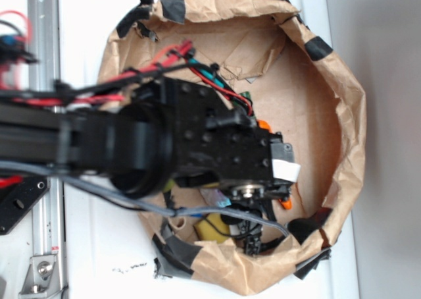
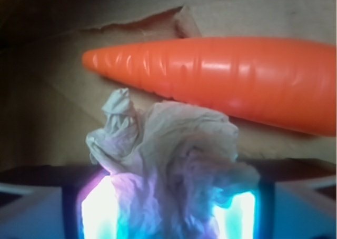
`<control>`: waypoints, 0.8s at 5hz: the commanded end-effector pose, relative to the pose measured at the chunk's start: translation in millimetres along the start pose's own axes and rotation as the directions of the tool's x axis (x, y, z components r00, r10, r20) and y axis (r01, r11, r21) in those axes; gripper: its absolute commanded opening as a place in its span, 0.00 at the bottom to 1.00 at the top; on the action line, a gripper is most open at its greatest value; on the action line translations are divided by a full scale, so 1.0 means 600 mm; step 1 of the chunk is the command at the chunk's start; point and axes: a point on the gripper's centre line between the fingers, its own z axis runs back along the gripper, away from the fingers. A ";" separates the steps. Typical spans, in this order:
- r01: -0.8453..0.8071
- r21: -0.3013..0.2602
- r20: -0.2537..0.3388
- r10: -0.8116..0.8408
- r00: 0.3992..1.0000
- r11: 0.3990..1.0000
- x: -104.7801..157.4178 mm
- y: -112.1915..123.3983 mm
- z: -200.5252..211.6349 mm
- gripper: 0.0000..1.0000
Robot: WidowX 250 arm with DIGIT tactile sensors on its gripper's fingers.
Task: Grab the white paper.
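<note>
In the exterior view the black arm (image 1: 131, 141) reaches in from the left edge, lying roughly level across the picture, with red and black cables running along its upper side and a grey cable looping under it. Its wrist block, bearing a smooth white label (image 1: 285, 169), ends over the floor of a nest made of brown kraft paper (image 1: 342, 114), whose crumpled wall is patched with strips of black tape (image 1: 318, 47). The gripper itself points down into the nest and is mostly hidden under the arm's own body, so this view does not show how the jaws stand. Small bits of orange (image 1: 264, 125) peep out beside the wrist, and a yellow thing (image 1: 212, 228) lies below it near the nest's lower wall; too little of it shows to name it.

In the wrist view the white paper (image 2: 174, 160), a wrinkled, lumpy off-white wad with grey creases, fills the lower middle. It sits between the two fingers (image 2: 97, 212), whose inner faces glow pale blue and violet at the bottom left and bottom right, and it presses against both. The gripper (image 2: 168, 212) is thus closed on the wad, the jaws held partly apart by its bulk. The bottom of the wad is cut off by the frame. Just beyond it lies an orange toy carrot (image 2: 221, 78), tip to the left, its thick end cut off at the right edge. Whether paper and carrot touch cannot be told. The far upper left is dark and blurred.
</note>
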 end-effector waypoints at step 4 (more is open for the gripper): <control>0.151 0.178 0.171 -0.182 0.968 0.972 0.012 0.077 0.308 0.00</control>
